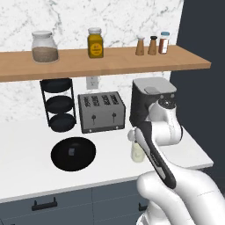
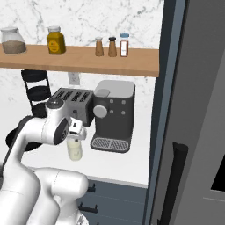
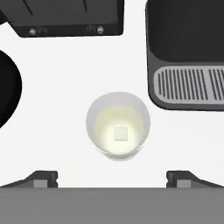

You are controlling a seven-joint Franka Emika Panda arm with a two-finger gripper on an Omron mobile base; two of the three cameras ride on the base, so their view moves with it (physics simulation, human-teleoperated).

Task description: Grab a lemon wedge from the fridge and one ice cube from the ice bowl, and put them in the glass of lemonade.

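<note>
One ice cube (image 3: 120,133) in glass of lemonade (image 3: 118,126) | end effector (image 3: 112,178) spread, empty, directly above | worktop (image 3: 65,109) between ice bowl (image 3: 6,94) and coffee machine (image 3: 188,61)

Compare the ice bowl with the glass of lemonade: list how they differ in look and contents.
The ice bowl is wide, shallow and matte black; the glass of lemonade is a narrow, upright, clear tumbler. The glass holds pale yellowish liquid with the ice cube in it; no liquid shows in the bowl. The bowl lies before the three-tier rack, the glass before the coffee machine. Both are round, open-topped and stand on the white counter.
</note>
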